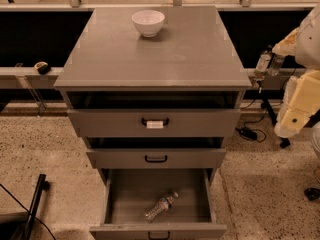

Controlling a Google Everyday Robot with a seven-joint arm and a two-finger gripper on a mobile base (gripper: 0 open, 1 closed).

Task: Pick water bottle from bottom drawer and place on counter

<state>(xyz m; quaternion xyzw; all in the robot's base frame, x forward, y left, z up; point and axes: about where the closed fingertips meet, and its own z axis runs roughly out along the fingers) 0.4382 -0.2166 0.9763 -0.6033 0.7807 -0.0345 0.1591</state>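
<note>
The water bottle (pixel 161 206) lies on its side, diagonally, on the floor of the bottom drawer (pixel 125 194), which is pulled fully out. Its white cap points to the upper right. The counter (pixel 190 54) is the flat grey top of the cabinet. My gripper (pixel 268 66) hangs at the right of the cabinet, beside the counter's right edge and well above its height, far above the bottle. Its two pale fingers stand apart with nothing between them.
A white bowl (pixel 148 22) stands at the back middle of the counter. The upper drawer (pixel 155 123) and middle drawer (pixel 156 158) are pulled out a little. My cream arm (pixel 300 99) fills the right edge. Cables (pixel 250 132) lie on the floor at right.
</note>
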